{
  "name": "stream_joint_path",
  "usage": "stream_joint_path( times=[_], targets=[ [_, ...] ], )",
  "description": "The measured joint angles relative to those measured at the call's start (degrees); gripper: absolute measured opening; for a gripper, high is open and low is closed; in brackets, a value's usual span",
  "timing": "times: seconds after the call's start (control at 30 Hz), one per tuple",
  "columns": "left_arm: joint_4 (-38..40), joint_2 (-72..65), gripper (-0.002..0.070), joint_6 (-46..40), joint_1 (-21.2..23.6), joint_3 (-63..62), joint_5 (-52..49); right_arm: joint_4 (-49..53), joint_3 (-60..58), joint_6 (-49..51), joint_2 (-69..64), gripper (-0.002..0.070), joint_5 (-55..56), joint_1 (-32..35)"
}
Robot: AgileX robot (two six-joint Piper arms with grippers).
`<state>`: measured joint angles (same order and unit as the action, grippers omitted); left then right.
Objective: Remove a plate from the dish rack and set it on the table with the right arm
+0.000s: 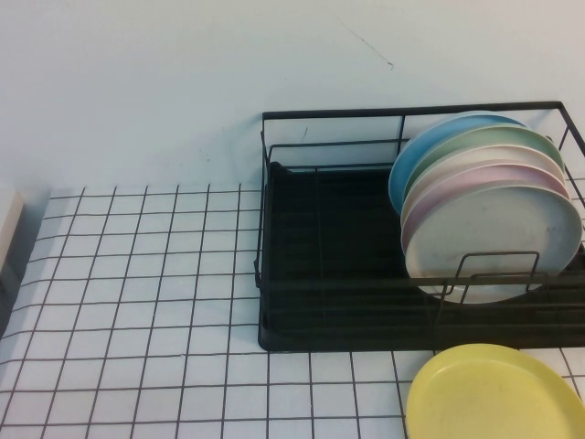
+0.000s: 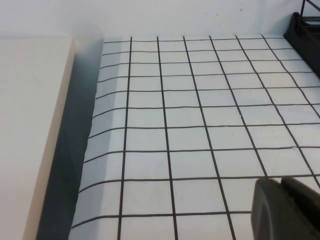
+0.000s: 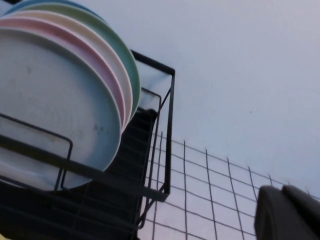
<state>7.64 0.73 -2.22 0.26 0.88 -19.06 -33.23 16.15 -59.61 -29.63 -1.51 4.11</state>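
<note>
Sitting pretty: the plate (image 1: 494, 393) is lying flat on the table (image 1: 137, 302) at its near right edge, just in front of the dish rack (image 1: 320, 265), so the job's looking done.
Left gripper (image 2: 287, 207): hanging low over the table's left side, only a dark tip showing, can't tell if it's apart or together.
Right gripper (image 3: 290, 212): hovering beside the rack, can't tell either.
Risk: I'm guessing a careless swing could be clipping the rack wires or nudging the plate off the near edge.
</note>
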Motion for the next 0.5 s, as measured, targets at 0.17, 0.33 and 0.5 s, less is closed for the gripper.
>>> stream_joint_path(
  times=[0.17, 0.33, 0.5],
  targets=[
    [0.0, 0.0, -0.0004, 0.0, 0.0, 0.0, 0.0, -1.4, -2.5, 0.0, 0.6, -0.0002, 0.1, 0.0],
    [0.0, 0.0, -0.0004, 0.0, 0.0, 0.0, 0.0, -2.4, -3.4, 0.0, 0.6, -0.0002, -2.0, 0.0],
    [0.0, 0.0, -0.0004, 0.0, 0.0, 0.0, 0.0, -2.6, -3.4, 0.0, 0.6, -0.0002, -6.4, 0.0]
  ],
)
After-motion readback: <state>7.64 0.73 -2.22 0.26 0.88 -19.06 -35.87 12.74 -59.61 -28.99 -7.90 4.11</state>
